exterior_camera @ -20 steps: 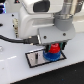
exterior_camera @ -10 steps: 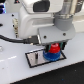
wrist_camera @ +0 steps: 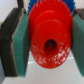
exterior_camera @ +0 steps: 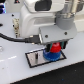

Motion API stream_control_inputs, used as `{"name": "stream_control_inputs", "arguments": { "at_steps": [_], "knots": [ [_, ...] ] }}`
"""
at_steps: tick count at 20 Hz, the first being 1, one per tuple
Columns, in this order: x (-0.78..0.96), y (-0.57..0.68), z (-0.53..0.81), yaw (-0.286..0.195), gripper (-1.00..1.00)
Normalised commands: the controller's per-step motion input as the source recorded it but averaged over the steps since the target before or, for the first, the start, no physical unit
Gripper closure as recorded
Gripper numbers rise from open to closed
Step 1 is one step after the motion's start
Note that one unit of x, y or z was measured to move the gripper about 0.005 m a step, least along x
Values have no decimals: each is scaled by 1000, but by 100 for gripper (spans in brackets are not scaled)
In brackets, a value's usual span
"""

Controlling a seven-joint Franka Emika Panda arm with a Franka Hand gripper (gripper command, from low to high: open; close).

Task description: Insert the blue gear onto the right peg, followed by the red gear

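In the exterior view the red gear (exterior_camera: 56, 48) is between the fingers of my gripper (exterior_camera: 55, 48), right above the blue gear (exterior_camera: 51, 55). The blue gear lies flat at the exterior view's right end of the black-framed white plate (exterior_camera: 36, 58). The right peg is hidden under the gears. In the wrist view the red gear (wrist_camera: 49, 40) fills the frame, its centre hole dark, and green pads (wrist_camera: 21, 46) press it from both sides. A strip of the blue gear (wrist_camera: 34, 4) shows past the red rim.
A thick black cable (exterior_camera: 15, 37) runs from the exterior view's left to the wrist. The white arm body (exterior_camera: 40, 17) looms over the plate. A white table surface (exterior_camera: 15, 72) surrounds the plate.
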Motion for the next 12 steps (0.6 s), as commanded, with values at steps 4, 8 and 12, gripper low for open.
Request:
{"name": "stream_control_inputs", "arguments": {
  "at_steps": [4,8,12],
  "knots": [
    [162,-109,181,0,100],
    [157,-77,175,0,100],
    [126,-127,92,0,100]
  ]
}}
